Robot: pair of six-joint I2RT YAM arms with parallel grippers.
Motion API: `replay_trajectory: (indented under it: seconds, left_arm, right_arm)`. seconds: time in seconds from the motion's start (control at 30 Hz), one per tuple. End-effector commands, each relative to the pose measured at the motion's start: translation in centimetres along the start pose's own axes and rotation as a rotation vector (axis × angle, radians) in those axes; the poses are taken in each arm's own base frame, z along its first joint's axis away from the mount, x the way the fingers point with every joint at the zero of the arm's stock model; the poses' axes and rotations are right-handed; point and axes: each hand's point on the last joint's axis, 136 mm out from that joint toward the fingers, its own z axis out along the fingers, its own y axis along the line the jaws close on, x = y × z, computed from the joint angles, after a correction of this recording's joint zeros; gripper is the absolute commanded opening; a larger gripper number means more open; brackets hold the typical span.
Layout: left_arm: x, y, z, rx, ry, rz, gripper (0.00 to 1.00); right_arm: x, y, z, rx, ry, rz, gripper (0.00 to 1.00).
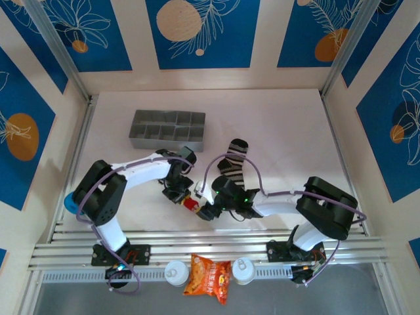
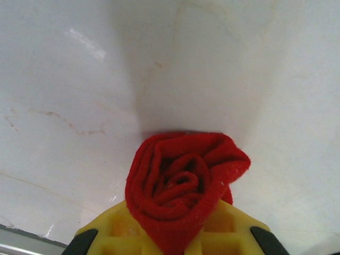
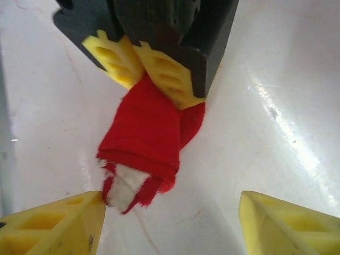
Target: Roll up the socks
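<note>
The red sock (image 2: 183,180) is wound into a tight spiral roll, and my left gripper (image 2: 175,236) is shut on its near end just above the white table. From the right wrist view the same red roll (image 3: 149,127) hangs out of the left gripper (image 3: 158,87), with a white inner patch at its free end. My right gripper (image 3: 170,223) stands open just short of that end; its left fingertip (image 3: 58,226) is beside the roll. From above, the red roll (image 1: 191,204) lies between the left gripper (image 1: 184,197) and the right gripper (image 1: 209,211). The black striped sock (image 1: 233,164) lies flat behind them.
A grey compartment tray (image 1: 167,129) sits at the back left of the table. An orange snack packet (image 1: 209,275) and two white caps lie on the rail at the near edge. A blue object (image 1: 69,202) shows beside the left arm.
</note>
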Motion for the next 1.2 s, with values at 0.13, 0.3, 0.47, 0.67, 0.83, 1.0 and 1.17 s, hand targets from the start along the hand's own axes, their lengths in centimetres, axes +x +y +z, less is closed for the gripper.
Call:
replay_trajectory:
  seconds: [0.13, 0.3, 0.47, 0.67, 0.83, 1.0, 1.17]
  left_arm:
    - [-1.4, 3.7, 2.1, -0.203, -0.004, -0.024, 0.00]
    - [-1.8, 3.0, 2.6, -0.204, 0.013, -0.006, 0.00]
    - [-1.7, 2.5, 3.0, -0.210, 0.034, 0.025, 0.00]
    - [-1.7, 2.3, 3.2, -0.210, 0.044, 0.038, 0.00]
    - [-1.5, 2.1, 3.2, -0.195, 0.055, 0.042, 0.00]
    - [-1.5, 1.0, 2.6, -0.132, 0.065, 0.051, 0.00]
    - [-2.0, -1.0, 0.8, 0.009, 0.089, 0.056, 0.26]
  right_arm:
    - [-3.0, 0.5, 0.8, 0.120, -0.061, -0.135, 0.67]
    - [-2.7, 1.0, 1.0, 0.149, -0.051, -0.164, 0.68]
    - [-2.5, 0.1, 2.0, 0.226, -0.012, -0.217, 0.68]
    - [-2.9, 0.0, 3.3, 0.256, 0.002, -0.274, 0.64]
    - [-2.0, 0.0, 4.5, 0.269, 0.057, -0.286, 0.47]
    - [-0.9, -0.5, 5.0, 0.298, 0.122, -0.285, 0.13]
    - [-1.0, -1.1, 4.1, 0.317, 0.145, -0.273, 0.00]
